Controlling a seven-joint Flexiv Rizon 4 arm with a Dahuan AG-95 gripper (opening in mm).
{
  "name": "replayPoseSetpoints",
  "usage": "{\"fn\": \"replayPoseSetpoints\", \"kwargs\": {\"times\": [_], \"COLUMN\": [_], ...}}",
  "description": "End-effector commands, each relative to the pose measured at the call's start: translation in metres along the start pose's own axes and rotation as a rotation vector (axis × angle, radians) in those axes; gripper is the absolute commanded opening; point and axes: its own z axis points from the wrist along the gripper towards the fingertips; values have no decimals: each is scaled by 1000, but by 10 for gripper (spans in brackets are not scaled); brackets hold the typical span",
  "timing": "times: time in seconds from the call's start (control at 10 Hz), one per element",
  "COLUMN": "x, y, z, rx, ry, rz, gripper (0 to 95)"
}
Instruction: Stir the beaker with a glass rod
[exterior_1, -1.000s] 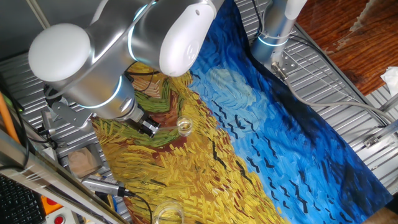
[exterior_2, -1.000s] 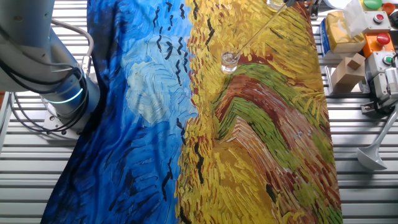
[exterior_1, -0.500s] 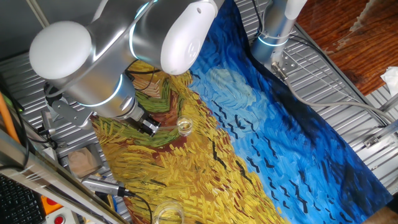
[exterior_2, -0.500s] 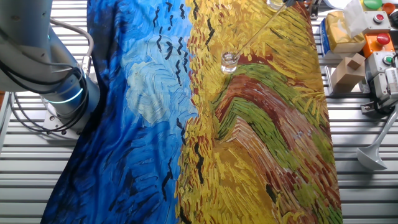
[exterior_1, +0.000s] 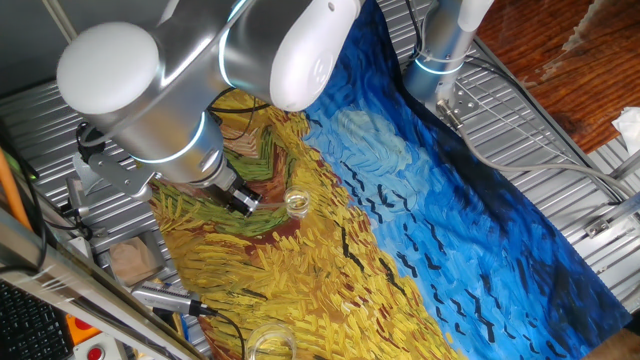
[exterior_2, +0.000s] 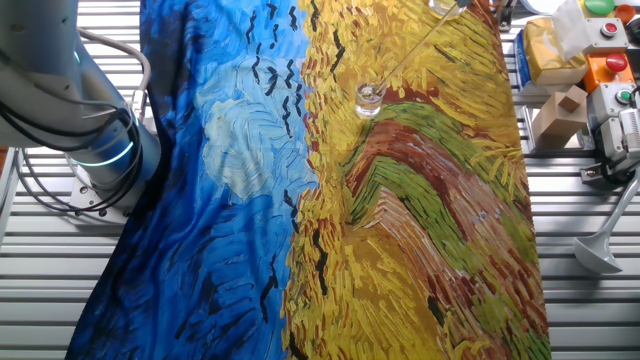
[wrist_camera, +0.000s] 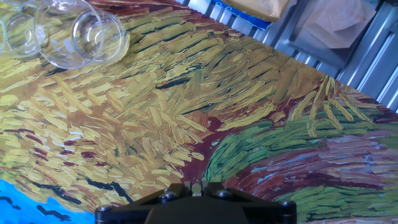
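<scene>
The beaker (exterior_2: 370, 98) is a small clear glass standing upright on the painted cloth, where yellow meets brown and green; it also shows as the beaker (exterior_1: 297, 205). The thin glass rod (exterior_2: 415, 48) slants from the top edge down to the beaker's rim, its lower end at or just inside the mouth. My gripper (exterior_1: 243, 203) hangs left of the beaker under the big silver arm. In the hand view my gripper (wrist_camera: 196, 185) is shut on the rod's round end. The beaker itself is outside the hand view.
A wider clear glass vessel (wrist_camera: 81, 37) sits at the top left of the hand view and at the bottom edge as the vessel (exterior_1: 270, 345). A yellow sponge (exterior_2: 545, 50), a wooden block (exterior_2: 562, 110) and button boxes (exterior_2: 610, 70) lie beside the cloth. A second arm's base (exterior_2: 95, 150) stands on the left.
The arm's upper joints have shifted slightly up and to the right. The gripper, rod and beaker have barely moved.
</scene>
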Motion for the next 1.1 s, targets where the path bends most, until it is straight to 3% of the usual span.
{"fn": "replayPoseSetpoints", "kwargs": {"times": [0.1, 0.8, 1.1], "x": [-1, 12, 13], "y": [0, -6, -4], "z": [-1, -3, -3], "rx": [1, 0, -19], "ry": [-1, -10, -36], "rz": [-1, -6, 15], "gripper": [0, 0, 0]}}
